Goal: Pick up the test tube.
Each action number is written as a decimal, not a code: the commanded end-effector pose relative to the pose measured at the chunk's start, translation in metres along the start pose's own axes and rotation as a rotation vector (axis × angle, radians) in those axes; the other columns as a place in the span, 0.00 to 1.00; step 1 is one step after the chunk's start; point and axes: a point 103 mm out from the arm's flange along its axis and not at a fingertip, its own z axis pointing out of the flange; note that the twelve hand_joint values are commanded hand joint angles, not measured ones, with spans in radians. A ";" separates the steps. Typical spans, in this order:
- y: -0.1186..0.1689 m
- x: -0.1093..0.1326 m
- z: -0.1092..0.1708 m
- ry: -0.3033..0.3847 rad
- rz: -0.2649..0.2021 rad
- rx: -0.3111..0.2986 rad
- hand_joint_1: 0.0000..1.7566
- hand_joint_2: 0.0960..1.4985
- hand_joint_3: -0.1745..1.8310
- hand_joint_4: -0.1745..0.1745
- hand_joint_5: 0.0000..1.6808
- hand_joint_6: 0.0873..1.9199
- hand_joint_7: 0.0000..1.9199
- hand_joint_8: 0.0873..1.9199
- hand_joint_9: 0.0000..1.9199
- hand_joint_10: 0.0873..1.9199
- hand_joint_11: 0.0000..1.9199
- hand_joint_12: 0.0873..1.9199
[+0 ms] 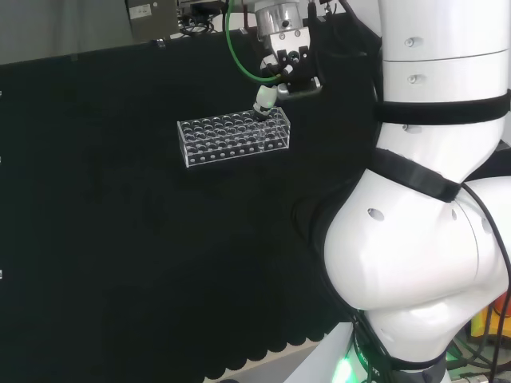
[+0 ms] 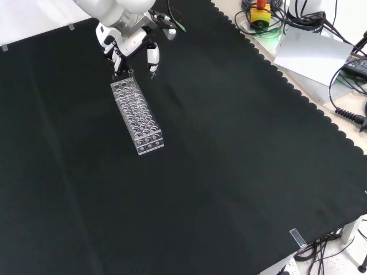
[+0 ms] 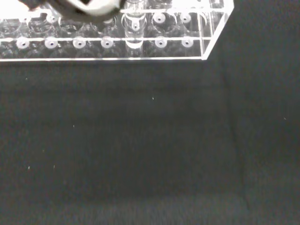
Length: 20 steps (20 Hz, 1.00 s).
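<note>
one clear test tube (image 2: 131,76) stands upright at the far end of the rack (image 2: 137,118) in the front view. the hand (image 2: 133,41) hovers above, fingers relaxed, holding nothing. light, slippery, fragile glass; pinch the exposed top.

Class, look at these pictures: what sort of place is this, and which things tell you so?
Probably a robotics lab set up for laboratory glassware handling. A clear plastic test tube rack stands on a bench covered in black cloth, the black and white robot hand hangs at the rack's end, and cables lie beside the bench.
</note>
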 end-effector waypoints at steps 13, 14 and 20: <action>0.016 0.019 0.001 0.032 0.004 -0.124 0.58 0.37 0.42 0.16 0.49 0.31 0.66 0.32 0.56 0.30 0.24 0.71; 0.017 0.022 0.001 0.040 0.008 -0.130 0.58 0.36 0.42 0.15 0.51 0.30 0.67 0.31 0.58 0.29 0.26 0.70; 0.020 0.030 0.000 0.115 0.023 -0.209 0.64 0.46 0.32 0.29 0.68 0.29 0.81 0.18 0.72 0.26 0.39 0.65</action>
